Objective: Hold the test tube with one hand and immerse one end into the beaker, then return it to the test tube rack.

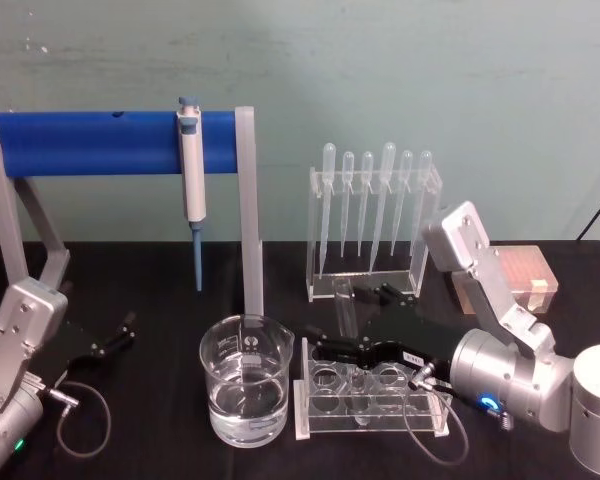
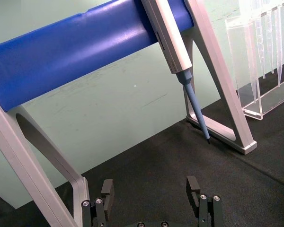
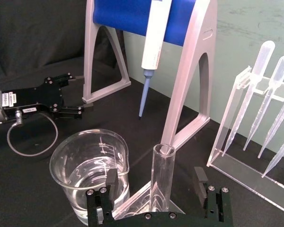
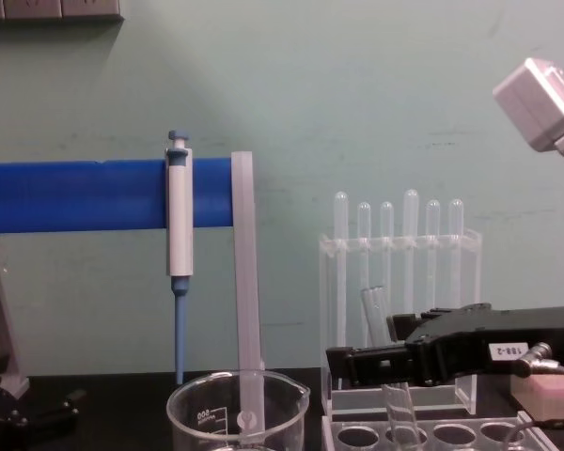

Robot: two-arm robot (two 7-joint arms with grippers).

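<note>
Your black right claw (image 3: 155, 174) stands open astride the clear glass test tube (image 3: 163, 161), which is likely slippery and fragile: grip it gently mid-body. The left claw (image 2: 150, 185) idles open.

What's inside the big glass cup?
The beaker holds clear liquid in its lower part, nothing else. The test tube sits outside it, in the rack, between the open fingers of the right gripper. Clear glass hides nothing inside.

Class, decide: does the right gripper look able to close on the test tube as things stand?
Probably yes. The right gripper stands open with a finger on either side of the test tube, which leans in the rack, and nothing sits between. The left gripper lies parked far left.
</note>
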